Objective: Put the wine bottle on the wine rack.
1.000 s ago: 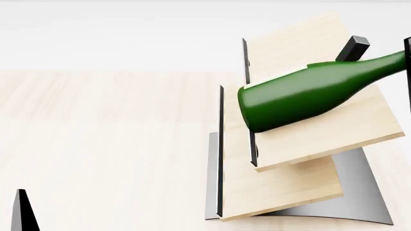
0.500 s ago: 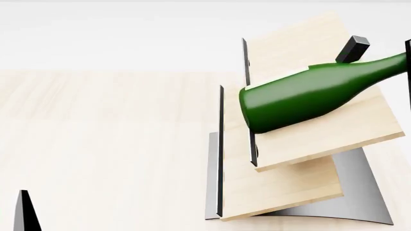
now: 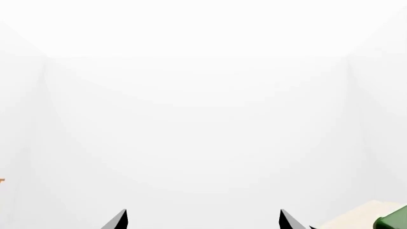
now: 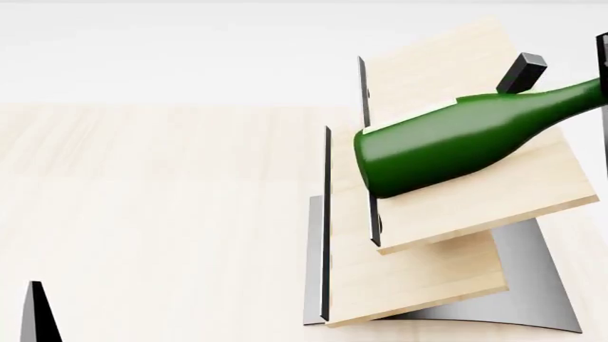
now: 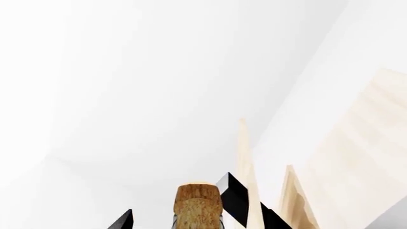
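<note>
The dark green wine bottle [image 4: 446, 146] lies on its side on the upper slanted board of the wine rack [image 4: 475, 206]. Its neck points right, past the black peg [image 4: 522, 72], and runs out of the head view. In the right wrist view its tan cork [image 5: 198, 205] sits between the fingertips of my right gripper [image 5: 198, 210], with a gap on each side, so that gripper is open. One right finger [image 4: 602, 68] shows at the head view's right edge. My left gripper [image 3: 202, 220] is open and holds nothing, far left of the rack; its fingertip [image 4: 36, 317] shows low in the head view.
The rack stands on a light wooden tabletop [image 4: 152, 199] with a pale wall behind. Its grey curved base [image 4: 537, 285] and lower board [image 4: 418, 278] lie below the bottle. In the left wrist view, a corner of the rack board [image 3: 359, 218] shows.
The bottle has settled a touch lower on the upper board. The right finger at the frame edge now reaches higher. The left fingertip has barely shifted.
</note>
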